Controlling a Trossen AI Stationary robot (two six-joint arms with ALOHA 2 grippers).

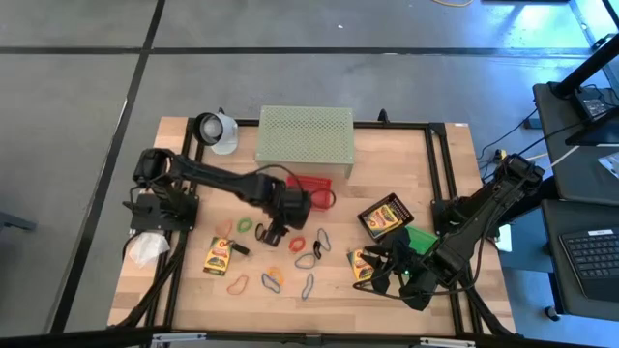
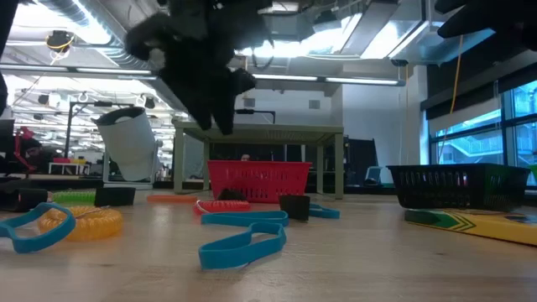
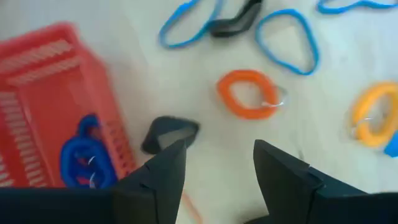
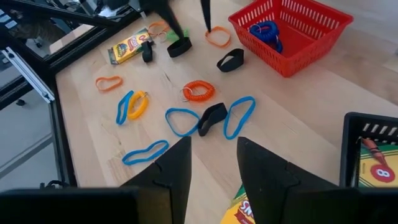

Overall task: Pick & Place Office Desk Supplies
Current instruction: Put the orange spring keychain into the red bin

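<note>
Left gripper (image 1: 274, 229) moves well above the table w/ fingers spread, nothing between them, beside the red basket (image 3: 50, 81). A blue coil (image 3: 84, 158) lies in that basket. A black clip (image 3: 168, 134) sits on the wood below the fingertips; the orange coil (image 3: 249, 93) and blue loops (image 3: 283, 40) lie a bit further out.

Looks like between picks: hand free. Next prob. move past the black clip, drop toward the coils, close, lift to basket.

Right gripper (image 1: 387, 271) waits at the near right by the crayon boxes (image 1: 383, 218), fingers apart, empty.
</note>
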